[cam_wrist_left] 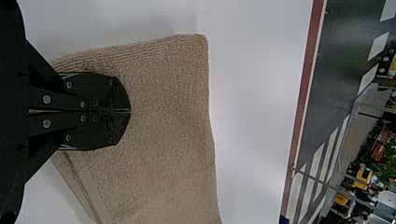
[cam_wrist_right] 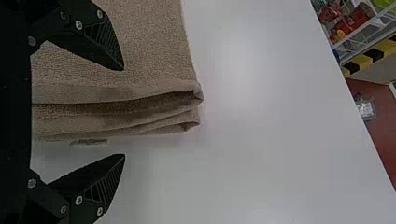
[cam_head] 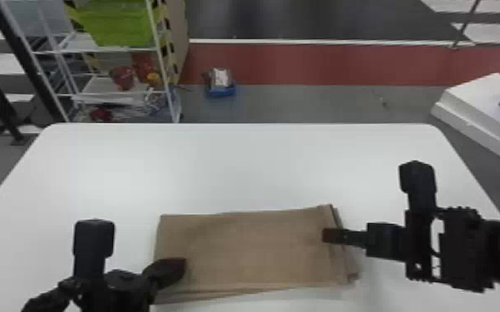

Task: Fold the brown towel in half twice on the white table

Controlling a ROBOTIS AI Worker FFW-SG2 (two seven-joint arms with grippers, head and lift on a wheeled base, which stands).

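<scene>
Evidently, brown towel: one item, folded into a flat oblong, lying under the left gripper's tips and reaching across to the right gripper; likely one fold made, one to go.
Layered end: several plies, slightly staggered, between the right gripper's spread fingers.
Left gripper: fingers together, above the towel's left end; whether they press on it, cannot tell.
Right gripper: fingers wide apart, one over the cloth, one beyond its edge; nothing clasped.
White table: beneath both grippers, extending beyond them.
Rack: past the table, ahead of the left gripper.
Hazards, as judged: a shallow right-hand pinch could miss the bottom ply and open the fold; a pull without left-hand hold could drag everything askew.
</scene>
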